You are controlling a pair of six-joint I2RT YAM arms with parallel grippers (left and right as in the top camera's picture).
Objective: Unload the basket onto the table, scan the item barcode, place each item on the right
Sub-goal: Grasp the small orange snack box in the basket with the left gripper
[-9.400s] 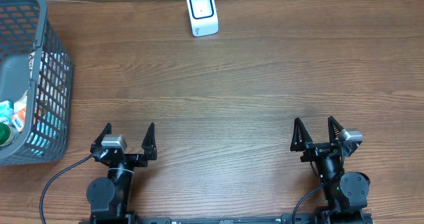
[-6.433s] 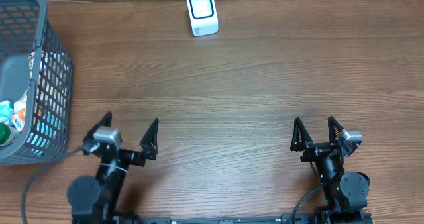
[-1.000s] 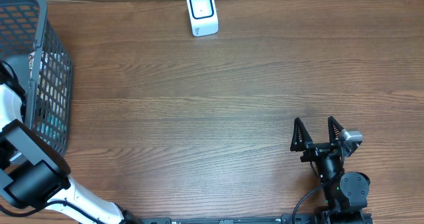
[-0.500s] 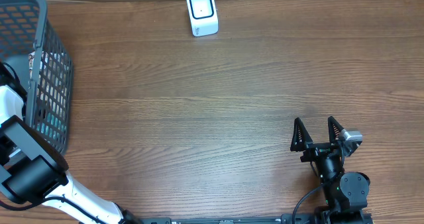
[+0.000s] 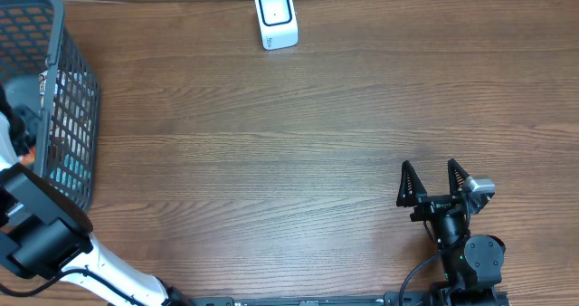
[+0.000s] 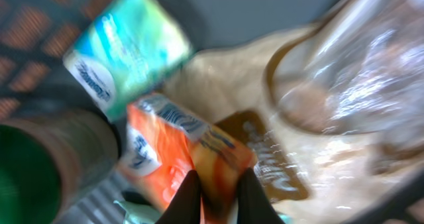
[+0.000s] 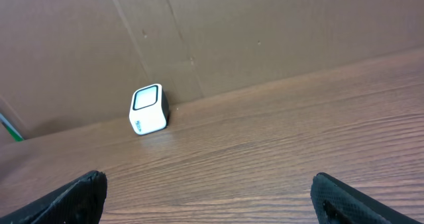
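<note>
Left wrist view, badly blurred: the left gripper (image 6: 213, 187) is clenched on the lower corner of an orange crinkly plastic packet (image 6: 175, 151), and its two dark fingers (image 6: 187, 199) pinch the packet's edge between them. The packet lies inside the grey plastic mesh basket (image 5: 71, 107), among other goods. A teal and white foil packet (image 6: 126, 48) sits just above it. A round container with a green lid (image 6: 33, 177) is close against its left side. A clear plastic bag (image 6: 344, 78) lies to the right, over a beige pouch with a brown label (image 6: 265, 154). The print on the orange packet is too smeared to read, so I cannot tell where its barcode is.

In the overhead view the basket stands at the far left edge of the brown wooden table (image 5: 298, 143). The left arm (image 5: 41, 238) reaches over the basket's near wall, and its claw is hidden inside. The small white barcode scanner (image 5: 276, 18), with a dark window in its face, stands at the table's back edge, well apart from the basket. The right gripper (image 5: 428, 168) rests near the front right of the table, released, with its jaws spread wide.

The right wrist view shows the scanner upright, just in front of a brown cardboard wall (image 7: 265, 32).
</note>
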